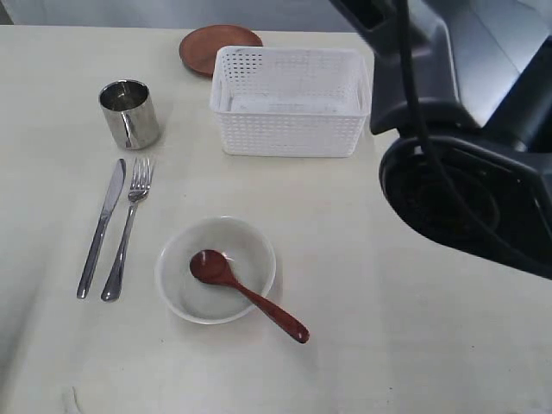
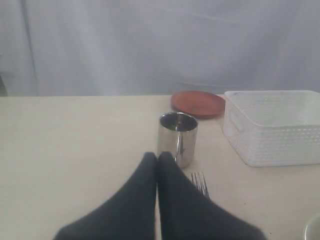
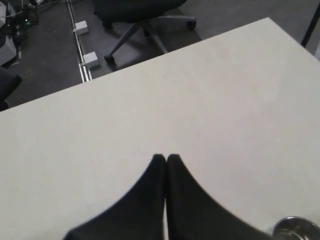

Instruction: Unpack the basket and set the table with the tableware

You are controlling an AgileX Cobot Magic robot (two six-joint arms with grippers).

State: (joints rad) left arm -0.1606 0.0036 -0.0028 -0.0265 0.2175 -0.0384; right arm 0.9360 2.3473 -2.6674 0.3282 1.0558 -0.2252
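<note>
Backing cream table (image 1: 414,345): pale curtain (image 2: 150,45), prob. chair (image 3: 140,7); L end effector (image 2: 158,159), R end effector (image 3: 166,160) closed.

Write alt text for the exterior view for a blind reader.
A cream table is partly set: a white bowl holding a reddish-brown spoon, a steel knife and fork side by side left of it, a steel cup beyond them. A white perforated basket stands farther back, a brown plate behind it; a dark robot arm fills the right edge.
</note>
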